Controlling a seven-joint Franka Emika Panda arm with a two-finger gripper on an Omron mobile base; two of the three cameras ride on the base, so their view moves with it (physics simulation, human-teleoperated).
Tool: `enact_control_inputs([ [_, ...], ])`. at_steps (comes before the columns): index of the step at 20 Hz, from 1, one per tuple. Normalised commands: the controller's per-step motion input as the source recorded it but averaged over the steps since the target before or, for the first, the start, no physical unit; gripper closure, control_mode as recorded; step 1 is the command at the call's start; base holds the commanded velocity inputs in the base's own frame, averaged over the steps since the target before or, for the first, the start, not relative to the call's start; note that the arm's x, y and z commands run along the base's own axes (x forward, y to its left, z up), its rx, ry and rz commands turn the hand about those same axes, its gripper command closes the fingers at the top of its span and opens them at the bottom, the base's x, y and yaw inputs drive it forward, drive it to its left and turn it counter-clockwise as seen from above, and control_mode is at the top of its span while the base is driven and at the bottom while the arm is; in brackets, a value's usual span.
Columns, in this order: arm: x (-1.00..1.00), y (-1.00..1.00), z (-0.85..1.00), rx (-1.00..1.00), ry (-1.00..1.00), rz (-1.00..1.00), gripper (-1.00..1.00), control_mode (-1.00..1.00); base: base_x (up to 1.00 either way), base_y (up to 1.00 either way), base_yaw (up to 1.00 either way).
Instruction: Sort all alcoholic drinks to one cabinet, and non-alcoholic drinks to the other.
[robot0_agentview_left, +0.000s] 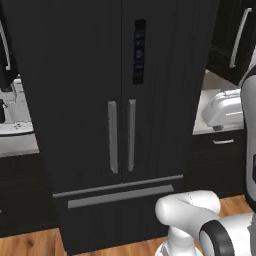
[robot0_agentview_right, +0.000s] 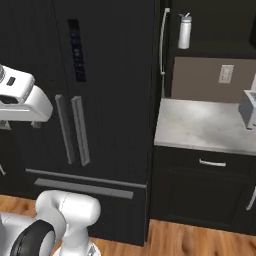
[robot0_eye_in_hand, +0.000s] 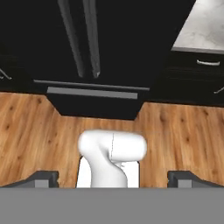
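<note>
A white flask (robot0_agentview_right: 185, 31) with a pale lid, one of the non-alcoholic drinks, stands inside a near-black upper cabinet (robot0_agentview_right: 215, 25) right of the fridge. The cabinet's door is swung open, and its long silver handle (robot0_agentview_right: 162, 42) shows edge-on. That door (robot0_agentview_left: 225, 45) with its bar handle is also at the top right of the left base view. The alcoholic drinks are out of view. My gripper (robot0_eye_in_hand: 113, 181) is open, its two dark fingertips (robot0_eye_in_hand: 43, 178) far apart with nothing between them. It points down at the wooden floor and the fridge's foot.
A tall black French-door fridge (robot0_agentview_left: 100, 75) stands straight ahead. To its right is a grey counter (robot0_agentview_right: 200, 125) with a white toaster (robot0_agentview_left: 222, 107) over dark lower cupboards (robot0_agentview_right: 200, 190). Another counter with an appliance (robot0_agentview_left: 12, 105) lies left of the fridge.
</note>
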Motion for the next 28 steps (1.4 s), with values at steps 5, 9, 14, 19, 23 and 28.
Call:
enact_control_inputs([
  [5, 0.00, 0.00, 0.00, 0.00, 0.00, 0.00, -1.00, 1.00, -0.08, 1.00, 0.00],
  [9, 0.00, 0.00, 0.00, 0.00, 0.00, 0.00, -1.00, 1.00, -0.08, 1.00, 0.00],
  [14, 0.00, 0.00, 0.00, 0.00, 0.00, 0.00, -1.00, 1.00, -0.07, 1.00, 0.00],
  [19, 0.00, 0.00, 0.00, 0.00, 0.00, 0.00, -1.00, 1.00, -0.01, 1.00, 0.00],
  [23, 0.00, 0.00, 0.00, 0.00, 0.00, 0.00, -1.00, 1.00, 0.04, 1.00, 0.00],
  [28, 0.00, 0.00, 0.00, 0.00, 0.00, 0.00, -1.00, 1.00, 0.32, 0.97, 0.00],
])
